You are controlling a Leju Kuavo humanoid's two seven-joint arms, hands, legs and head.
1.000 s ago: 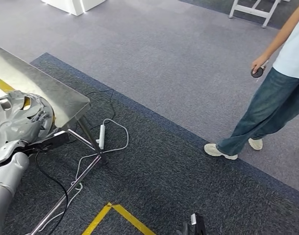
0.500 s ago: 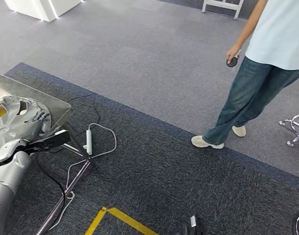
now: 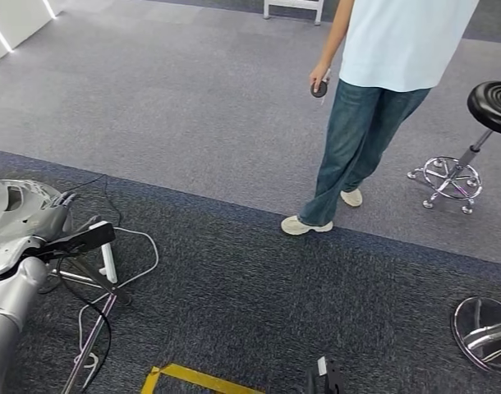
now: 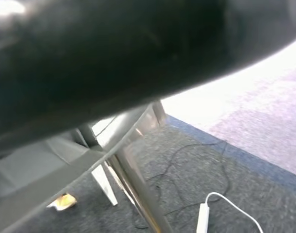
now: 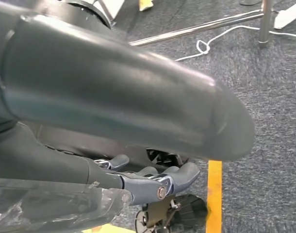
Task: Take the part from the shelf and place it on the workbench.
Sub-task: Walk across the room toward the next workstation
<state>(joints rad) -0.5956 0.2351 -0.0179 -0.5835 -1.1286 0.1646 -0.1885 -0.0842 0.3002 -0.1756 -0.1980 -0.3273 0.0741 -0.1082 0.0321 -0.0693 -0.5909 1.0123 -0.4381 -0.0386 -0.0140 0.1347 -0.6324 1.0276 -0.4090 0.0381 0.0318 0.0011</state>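
Swung rightward since before, workbench top gone from head view. Carrying step: left hand gripping silver moulded plastic part against palm; right hand's grip unclear. Next: turn toward workbench, keeping clear of person ahead.

No lettering, label, brand or number reads anywhere here. The yellow floor tape on the dark carpet is a plain stripe with no characters on it, and the white power strip by the cables carries no legible marking. Wrist views are too blurred and close to make out any print.
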